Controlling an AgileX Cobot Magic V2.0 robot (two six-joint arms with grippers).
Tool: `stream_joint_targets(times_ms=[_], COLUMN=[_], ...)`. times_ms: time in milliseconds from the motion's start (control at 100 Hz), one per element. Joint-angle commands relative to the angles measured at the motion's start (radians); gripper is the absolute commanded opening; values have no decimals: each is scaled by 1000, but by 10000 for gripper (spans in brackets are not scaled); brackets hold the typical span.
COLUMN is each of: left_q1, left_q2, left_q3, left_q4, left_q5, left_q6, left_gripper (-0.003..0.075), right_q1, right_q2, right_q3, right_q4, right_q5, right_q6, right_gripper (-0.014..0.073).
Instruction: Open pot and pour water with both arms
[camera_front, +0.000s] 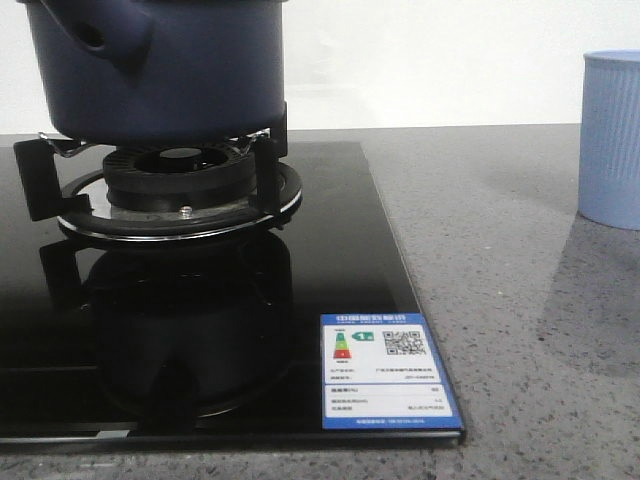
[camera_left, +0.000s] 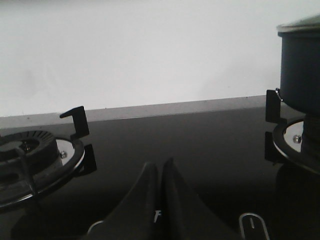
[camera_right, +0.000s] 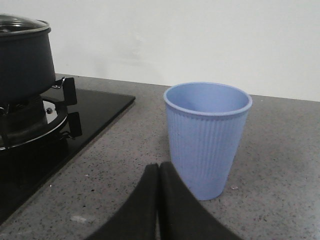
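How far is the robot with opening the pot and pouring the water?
Nothing looks done yet. The pot sits on the burner with its glass lid on. Nothing is in hand: the left gripper is shut and empty over the black cooktop, and the right gripper is shut and empty in front of the blue ribbed cup. Left: lift the lid, pour the water.

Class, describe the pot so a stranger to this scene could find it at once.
Find the black glass hob set in the grey counter. On its burner grate sits the pot, dark navy and matte. Unlike the pale blue ribbed cup, it is wide, lidded, with a stubby side handle.
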Motion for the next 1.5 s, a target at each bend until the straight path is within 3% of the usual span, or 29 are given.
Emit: stream_joint_targets(times_ms=[0,160,1270,1330,1400,1490], left_q1=[2,-3,-3,-3,-3,-3], left_q2=[-28,-26,-26,-26,-26,-26], left_q3=[17,15,15,15,15,15], left_q4=[-4,-84,-84,-84,-84,-84], left_q5=[-45,-31,-43,-43,-43,-43], left_q6=[-22,-22,-22,-22,-22,-22], left_gripper=[-16,-16,-16,-16,-16,-16], right_q1=[-2,-2,-2,-2,-2,-2], right_q2=[8,8,8,10,19,37], right_q3=[-26,-26,-26,-26,-24,-17], right_q4=[23,23,35,89,201,467], right_q5=[27,24,60,79,88,123], right_q6=[-1,-1,-1,-41,-207,-454], right_gripper=[-51,-51,-51,-51,-51,-51])
